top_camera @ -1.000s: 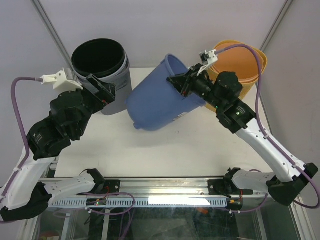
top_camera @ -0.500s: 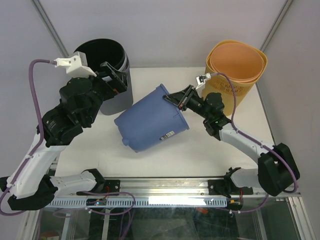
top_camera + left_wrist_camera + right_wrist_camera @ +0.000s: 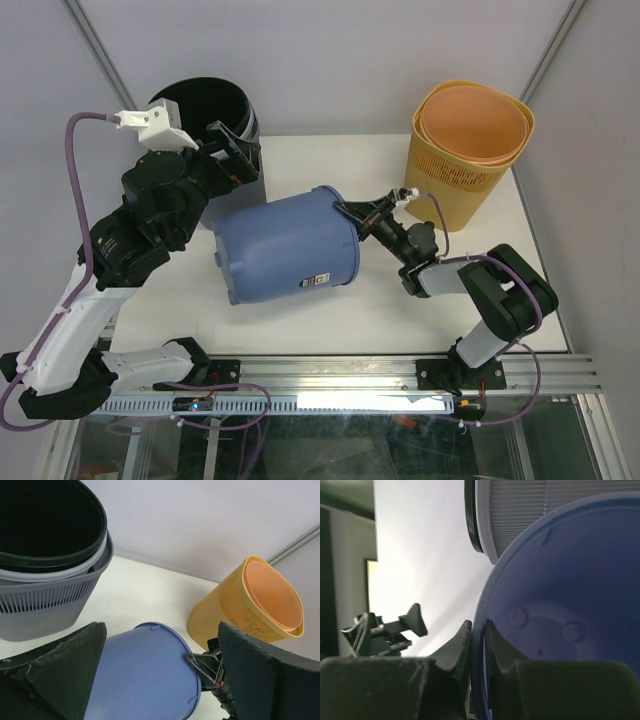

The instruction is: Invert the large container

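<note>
Large container: the blue container (image 3: 285, 245) lies on its side at the centre of the desk (image 3: 380, 315). Its mouth faces 3 o'clock and its base faces 8 o'clock. The side wall rests on the desk top. A small label (image 3: 315, 282) shows on the wall near the rim, on the 6 o'clock side.

Right hand (image 3: 352, 212): closed on the container's rim at the 1 o'clock edge of the mouth. The right wrist view shows one finger (image 3: 460, 640) outside the wall and the other inside, with the blue rim pinched between them. The arm lies low over the desk, reaching in from 4 o'clock.

Left hand (image 3: 232, 152): spread wide and holding nothing. It hangs at 11 o'clock of the container, just beside the grey bin (image 3: 243, 180), and is clear of the blue wall.

Other items: the grey ribbed bin, with a black liner (image 3: 200, 105) in it, stands upright at the 10 o'clock corner of the desk. An orange mesh basket (image 3: 455, 185) with an orange insert stands upright at the 2 o'clock corner, near the right hand but apart from it.
</note>
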`<state>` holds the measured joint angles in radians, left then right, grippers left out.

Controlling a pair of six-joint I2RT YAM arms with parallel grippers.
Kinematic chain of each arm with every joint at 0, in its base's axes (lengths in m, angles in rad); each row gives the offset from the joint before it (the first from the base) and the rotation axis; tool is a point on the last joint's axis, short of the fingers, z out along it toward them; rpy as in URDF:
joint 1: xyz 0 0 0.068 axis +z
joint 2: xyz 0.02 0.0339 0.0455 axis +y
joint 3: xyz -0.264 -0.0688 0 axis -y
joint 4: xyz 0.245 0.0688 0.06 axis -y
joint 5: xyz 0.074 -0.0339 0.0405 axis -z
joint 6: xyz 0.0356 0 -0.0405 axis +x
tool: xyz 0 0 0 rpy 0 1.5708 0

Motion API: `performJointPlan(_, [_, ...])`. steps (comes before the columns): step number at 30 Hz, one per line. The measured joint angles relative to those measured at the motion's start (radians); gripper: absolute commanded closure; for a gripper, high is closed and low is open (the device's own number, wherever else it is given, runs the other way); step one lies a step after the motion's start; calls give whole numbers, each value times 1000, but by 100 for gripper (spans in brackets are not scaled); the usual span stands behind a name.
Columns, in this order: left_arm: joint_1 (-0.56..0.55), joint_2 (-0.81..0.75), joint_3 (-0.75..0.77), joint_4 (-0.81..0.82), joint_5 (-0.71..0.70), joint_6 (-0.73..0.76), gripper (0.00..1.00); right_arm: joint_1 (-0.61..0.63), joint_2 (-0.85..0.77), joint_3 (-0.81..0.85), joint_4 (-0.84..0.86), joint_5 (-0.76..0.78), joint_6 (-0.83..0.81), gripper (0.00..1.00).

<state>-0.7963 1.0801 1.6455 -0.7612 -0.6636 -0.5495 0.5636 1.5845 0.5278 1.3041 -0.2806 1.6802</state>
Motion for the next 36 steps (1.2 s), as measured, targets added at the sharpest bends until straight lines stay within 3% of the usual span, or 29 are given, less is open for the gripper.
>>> performJointPlan(5, [8, 16, -1, 5, 23, 6, 1, -1, 37, -100, 153, 92, 134, 100])
performJointPlan(16, [26, 49, -24, 19, 71, 15, 1, -14, 50, -304, 196, 206, 240, 100])
performJointPlan(29, [26, 92, -50, 45, 140, 15, 1, -16, 204, -327, 195, 130, 177, 47])
performJointPlan(31, [26, 100, -53, 48, 156, 15, 1, -16, 219, -328, 194, 116, 158, 28])
performJointPlan(36, [28, 127, -55, 51, 219, 19, 1, -15, 183, -327, 121, 81, 91, 18])
